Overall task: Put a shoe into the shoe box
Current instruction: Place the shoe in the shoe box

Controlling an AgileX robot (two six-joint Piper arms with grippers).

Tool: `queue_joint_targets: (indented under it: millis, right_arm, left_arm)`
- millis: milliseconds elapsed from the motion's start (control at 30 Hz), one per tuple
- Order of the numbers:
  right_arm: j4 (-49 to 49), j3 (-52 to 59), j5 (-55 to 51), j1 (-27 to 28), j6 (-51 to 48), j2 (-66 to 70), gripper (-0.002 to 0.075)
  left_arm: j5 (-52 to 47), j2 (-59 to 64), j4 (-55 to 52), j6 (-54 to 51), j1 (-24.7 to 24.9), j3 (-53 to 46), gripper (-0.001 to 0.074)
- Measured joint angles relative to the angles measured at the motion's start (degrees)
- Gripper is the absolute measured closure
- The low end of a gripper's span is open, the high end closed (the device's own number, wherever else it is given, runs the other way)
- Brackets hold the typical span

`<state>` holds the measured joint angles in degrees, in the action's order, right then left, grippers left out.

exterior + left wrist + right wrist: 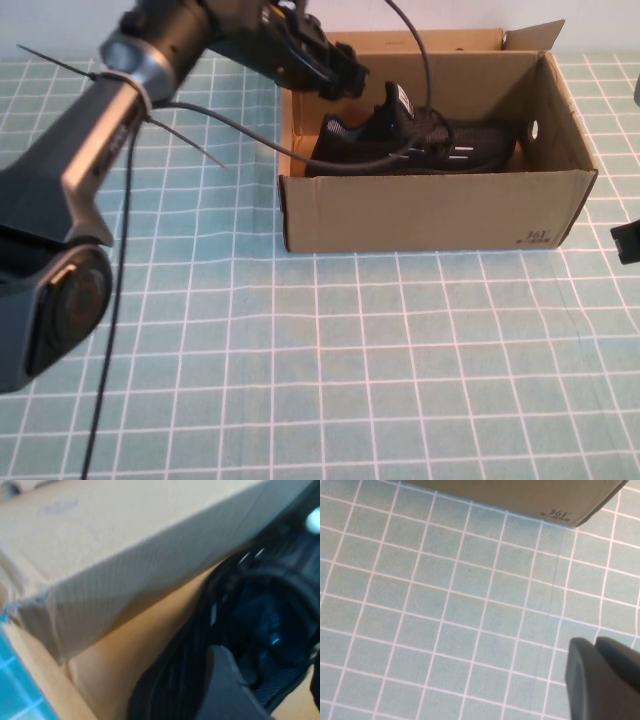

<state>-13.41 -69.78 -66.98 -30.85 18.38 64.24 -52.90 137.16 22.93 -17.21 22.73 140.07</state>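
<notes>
High view: shoe box [430, 215] open-topped on the far half of the desk [330, 370], long side toward the robot, small black print at its near right corner, round hole in the right end wall. Shoe [420, 142] lying inside on the box floor, heel tab up toward the left, white dashes along its side. Left hand [340, 75] hanging over the box's far left corner, just left of the heel; fingers dark against dark, spread or not cannot tell here. Black cable [330, 160] drooping from the left arm across the box's left wall and over the shoe, partly masking it. Right hand [627, 240] only a dark sliver at the right edge, low beside the box's right end.

Left wrist view: blurred cardboard wall [125, 555] close up, shoe [250, 630] below it inside the box; one dark finger [225, 690] against the shoe, the shoe pinched.

Right wrist view: teal grid cloth [445, 610] on the desk, box corner with print [560, 507], right hand's fingers [600, 675] pressed together, empty.
</notes>
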Motion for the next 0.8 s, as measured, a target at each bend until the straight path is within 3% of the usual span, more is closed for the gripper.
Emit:
queue_joint_targets:
  millis: [200,800]
  right_arm:
    - [0.00,0.00,0.13,0.00,-0.56,0.00,0.0726]
    - [0.00,0.13,0.22,0.00,-2.31,0.72,0.0726]
  left_arm:
    - [0.83,0.46,-10.08,5.32,2.65,0.00,0.0414]
    - [4.23,3.31,-18.29,8.35,2.74,0.00,0.0416]
